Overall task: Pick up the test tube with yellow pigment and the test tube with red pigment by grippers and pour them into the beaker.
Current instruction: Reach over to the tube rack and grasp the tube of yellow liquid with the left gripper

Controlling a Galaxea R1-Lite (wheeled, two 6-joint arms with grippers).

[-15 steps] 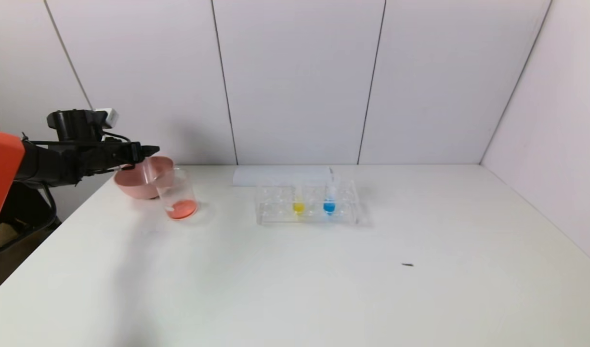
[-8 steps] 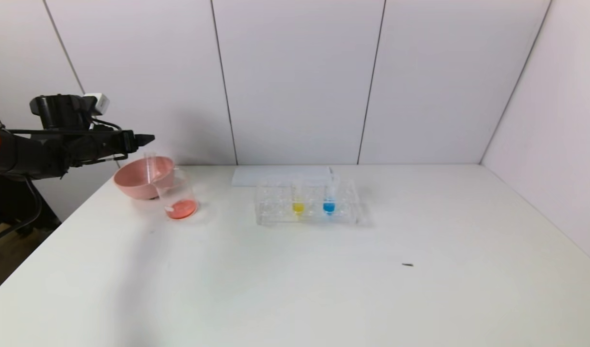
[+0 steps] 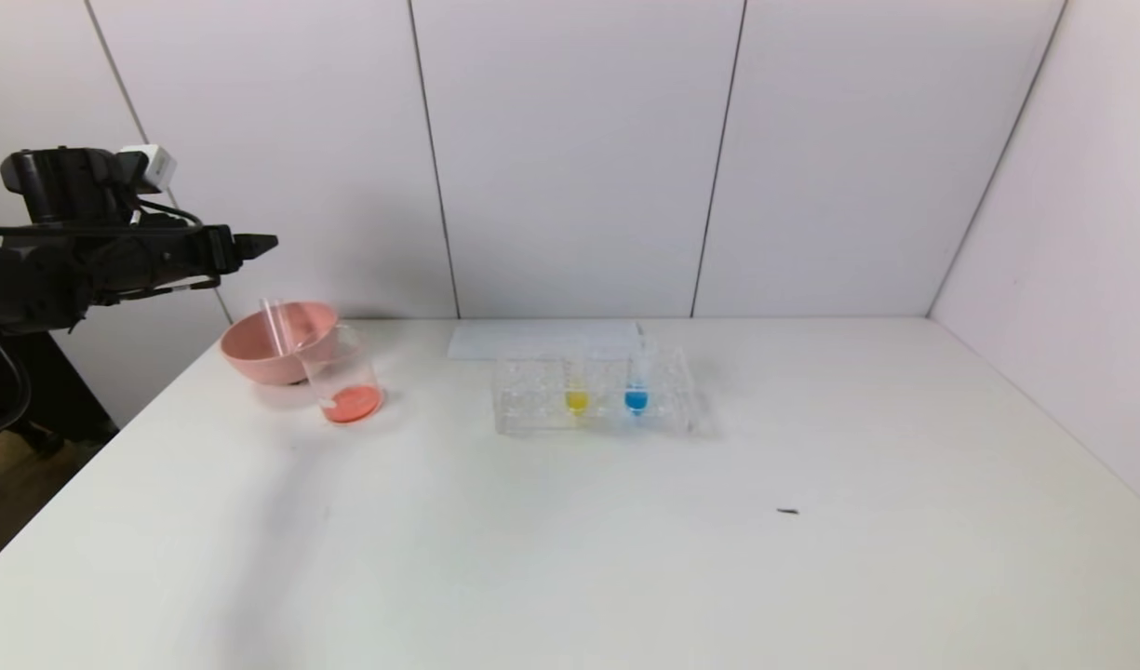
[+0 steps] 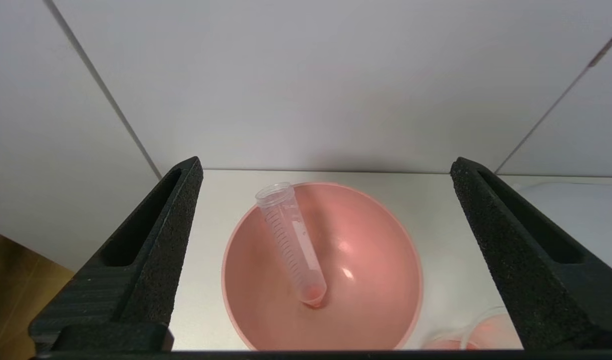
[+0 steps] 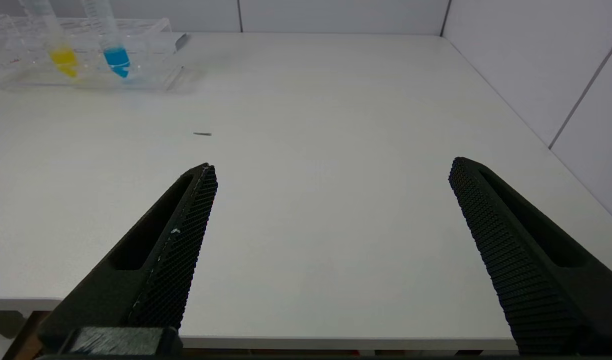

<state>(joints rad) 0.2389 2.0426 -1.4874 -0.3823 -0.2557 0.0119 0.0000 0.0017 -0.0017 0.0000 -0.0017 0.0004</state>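
Observation:
The test tube with red pigment (image 4: pixel 291 242) leans in a pink bowl (image 4: pixel 375 280), nearly empty, with only a red trace at its tip; the head view shows this tube (image 3: pixel 276 326) too. Beside the bowl stands the beaker (image 3: pixel 346 377) with red-orange liquid at its bottom. The test tube with yellow pigment (image 3: pixel 577 391) stands upright in a clear rack (image 3: pixel 532 409). My left gripper (image 3: pixel 253 245) hovers open above and left of the bowl, holding nothing. Over the table's near edge my right gripper (image 5: pixel 333 165) is open and empty.
A blue-liquid tube (image 3: pixel 636 391) stands next to the yellow one in the rack. A flat white sheet (image 3: pixel 542 337) lies behind the rack by the wall. A small dark speck (image 3: pixel 788 511) lies on the table to the right.
My left gripper has risen and drawn back to the left, away from the pink bowl, staying open. The emptied tube stays leaning in the bowl.

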